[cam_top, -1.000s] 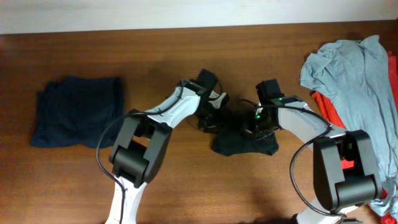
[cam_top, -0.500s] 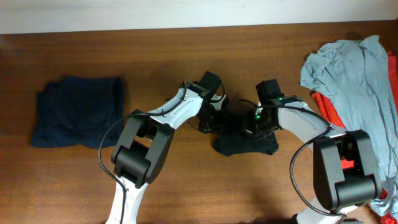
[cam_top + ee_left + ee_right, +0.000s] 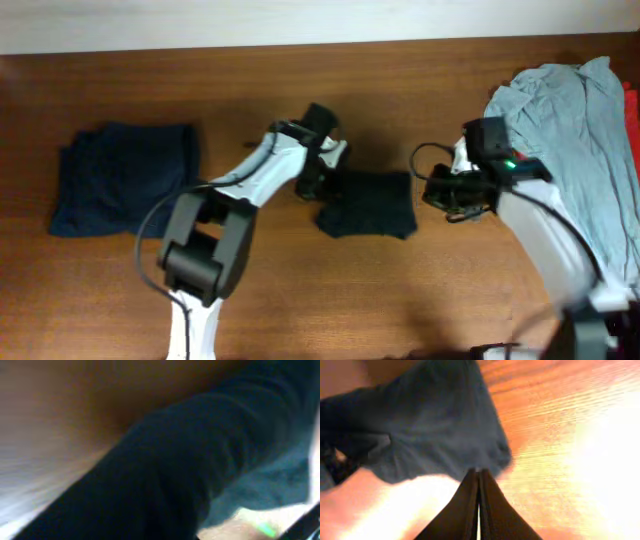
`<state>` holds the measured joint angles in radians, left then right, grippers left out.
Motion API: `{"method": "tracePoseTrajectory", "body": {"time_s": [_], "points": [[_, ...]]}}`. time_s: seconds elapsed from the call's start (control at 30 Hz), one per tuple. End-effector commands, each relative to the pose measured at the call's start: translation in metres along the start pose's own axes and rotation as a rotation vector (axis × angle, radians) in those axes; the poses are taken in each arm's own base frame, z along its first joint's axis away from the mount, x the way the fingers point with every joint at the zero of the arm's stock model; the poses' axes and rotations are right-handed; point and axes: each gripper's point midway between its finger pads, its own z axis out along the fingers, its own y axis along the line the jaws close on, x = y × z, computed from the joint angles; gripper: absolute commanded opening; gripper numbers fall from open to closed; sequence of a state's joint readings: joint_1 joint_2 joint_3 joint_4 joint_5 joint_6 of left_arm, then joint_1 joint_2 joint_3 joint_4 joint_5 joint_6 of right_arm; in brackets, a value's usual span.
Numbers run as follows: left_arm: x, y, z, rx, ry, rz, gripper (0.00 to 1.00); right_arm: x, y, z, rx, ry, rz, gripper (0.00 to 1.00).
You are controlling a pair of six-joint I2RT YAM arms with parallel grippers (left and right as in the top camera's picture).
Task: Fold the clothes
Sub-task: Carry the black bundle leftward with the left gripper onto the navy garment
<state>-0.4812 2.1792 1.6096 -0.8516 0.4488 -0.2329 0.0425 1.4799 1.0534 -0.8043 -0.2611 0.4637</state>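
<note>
The clothes [image 3: 368, 204], a black T-shirt folded into a small rectangle, lie at the middle of the table. My left gripper [image 3: 320, 180] sits at the shirt's upper left corner. Its wrist view is filled with blurred black cloth [image 3: 165, 460] and its fingers do not show; it looks shut on the shirt's edge. My right gripper [image 3: 443, 190] hangs just right of the shirt, apart from it. In the right wrist view the gripper [image 3: 478, 472] is shut with nothing in it, and the shirt [image 3: 430, 425] lies just beyond the tips.
A folded dark navy garment [image 3: 125, 178] lies at the far left. A crumpled light grey shirt [image 3: 565, 115] covers a red one [image 3: 522, 172] at the right edge. Bare wood [image 3: 400, 290] runs along the front.
The left gripper has shut on the shirt's edge and pulled the shirt to the left. The right arm has drawn back to the right, off the shirt.
</note>
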Motion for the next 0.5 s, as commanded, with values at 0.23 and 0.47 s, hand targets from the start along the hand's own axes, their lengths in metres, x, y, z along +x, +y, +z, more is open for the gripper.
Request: {"method": "tracePoseTrajectory", "body": {"time_s": [0.23,0.47], "points": [[-0.036,0.077,-0.13,-0.035,-0.289,-0.26,0.01,-0.002,0.001,-0.041,0.019,-0.106,-0.044,0.04],[-0.033,0.146,-0.207,0.003,-0.454,-0.454,0.01,0.001,0.0,-0.041,0.026,-0.092,-0.041,0.04]]}}
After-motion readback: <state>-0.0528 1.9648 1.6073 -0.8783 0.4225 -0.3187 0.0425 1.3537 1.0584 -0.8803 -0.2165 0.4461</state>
